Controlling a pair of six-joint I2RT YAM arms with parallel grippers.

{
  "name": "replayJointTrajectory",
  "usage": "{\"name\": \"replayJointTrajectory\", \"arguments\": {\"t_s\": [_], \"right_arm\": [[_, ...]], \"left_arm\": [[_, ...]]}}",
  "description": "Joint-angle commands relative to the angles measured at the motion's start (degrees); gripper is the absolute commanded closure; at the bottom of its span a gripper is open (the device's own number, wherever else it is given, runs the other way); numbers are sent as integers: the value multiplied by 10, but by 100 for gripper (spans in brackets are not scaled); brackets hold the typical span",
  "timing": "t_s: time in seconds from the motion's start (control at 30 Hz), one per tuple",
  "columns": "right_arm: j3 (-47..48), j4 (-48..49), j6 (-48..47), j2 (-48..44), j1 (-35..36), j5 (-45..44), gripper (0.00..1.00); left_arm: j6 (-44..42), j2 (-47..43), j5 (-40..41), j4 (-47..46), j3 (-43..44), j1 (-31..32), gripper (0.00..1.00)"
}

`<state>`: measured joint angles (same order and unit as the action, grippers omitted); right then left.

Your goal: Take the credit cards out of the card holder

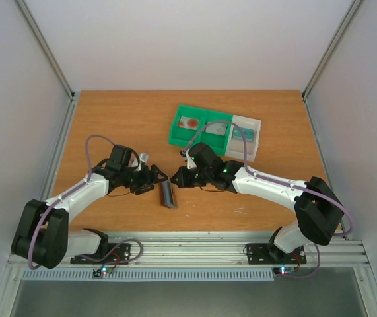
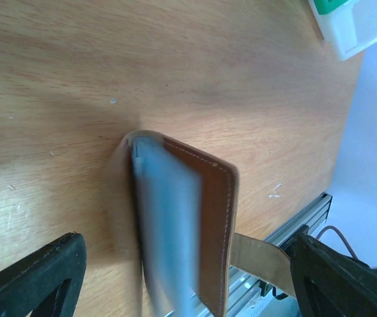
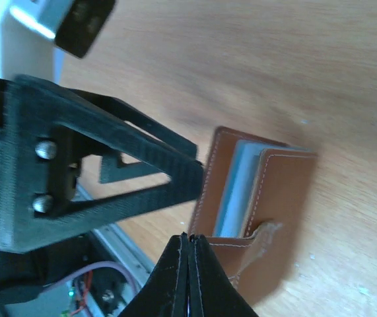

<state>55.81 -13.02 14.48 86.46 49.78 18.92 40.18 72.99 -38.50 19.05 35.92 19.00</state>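
Observation:
The brown card holder (image 1: 167, 193) stands on edge on the table, slightly open, between the two grippers. Its pale blue-grey inside shows in the left wrist view (image 2: 175, 224) and the right wrist view (image 3: 238, 185). I cannot make out separate cards. My left gripper (image 1: 154, 179) is open, its fingers (image 2: 36, 277) wide on either side of the holder without touching it. My right gripper (image 3: 189, 246) is shut, its tips pinching the end of the holder's tab (image 3: 241, 238), which also sticks out sideways in the left wrist view (image 2: 261, 254).
A green-and-white compartment tray (image 1: 218, 132) stands behind the grippers with small items in it; its corner shows in the left wrist view (image 2: 356, 23). The metal rail at the table's near edge (image 1: 188, 247) lies in front of the holder.

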Motion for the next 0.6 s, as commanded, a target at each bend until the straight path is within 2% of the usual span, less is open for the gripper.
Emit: {"name": "replayJointTrajectory", "arguments": {"t_s": [0.0, 0.17, 0.43, 0.57], "right_arm": [[1, 64, 27, 1, 1, 38, 99], [-14, 20, 8, -6, 0, -4, 99], [-79, -74, -10, -43, -14, -135, 99], [-117, -77, -7, -57, -26, -172, 99]], "left_arm": [[-12, -1, -21, -17, -9, 2, 15], [-31, 26, 7, -2, -11, 2, 21], [-48, 42, 61, 35, -6, 2, 34], [-47, 45, 66, 30, -12, 2, 39]]}}
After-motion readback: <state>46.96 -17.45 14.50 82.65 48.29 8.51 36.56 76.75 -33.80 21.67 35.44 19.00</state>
